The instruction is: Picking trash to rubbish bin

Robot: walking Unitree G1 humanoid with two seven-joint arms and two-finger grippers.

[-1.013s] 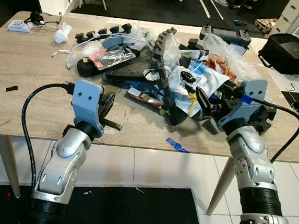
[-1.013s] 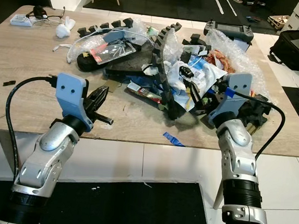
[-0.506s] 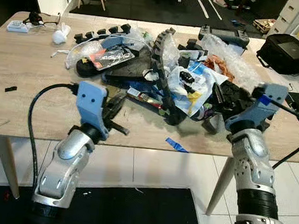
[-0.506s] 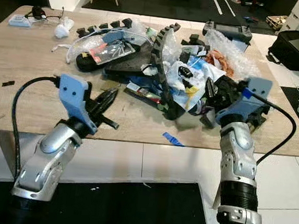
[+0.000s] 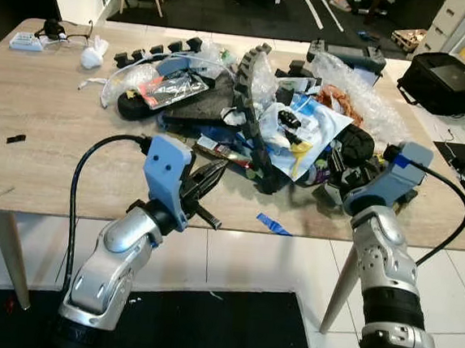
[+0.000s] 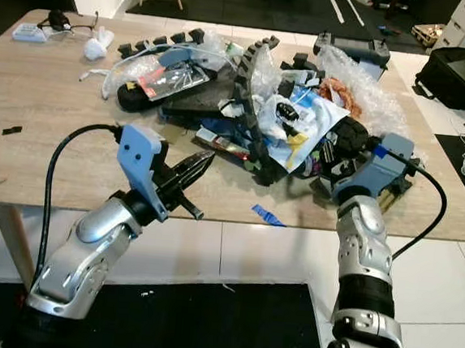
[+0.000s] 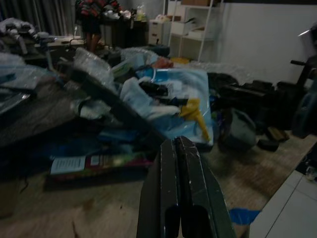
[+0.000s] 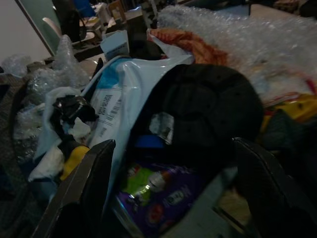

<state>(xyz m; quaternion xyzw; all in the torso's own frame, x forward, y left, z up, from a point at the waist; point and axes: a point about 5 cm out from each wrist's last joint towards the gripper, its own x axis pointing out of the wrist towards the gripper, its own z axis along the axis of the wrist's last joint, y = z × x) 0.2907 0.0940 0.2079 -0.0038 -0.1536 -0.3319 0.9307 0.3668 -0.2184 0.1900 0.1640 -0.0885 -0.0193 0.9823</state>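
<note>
Your right claw (image 8: 168, 188), fingers spread wide, sits at the trash pile (image 5: 254, 111) on the wooden tabletop (image 5: 49, 125), w/ a black round object (image 8: 208, 114) and white-blue plastic bag (image 8: 119, 104) just ahead, betw. its fingers. Left claw (image 5: 210, 174), fingers pressed together and empty, points at the pile's near edge by a flat red packet (image 5: 226, 151). Vs. 1 s ago: left claw has moved in toward the pile; right claw has moved right and lower.
</note>
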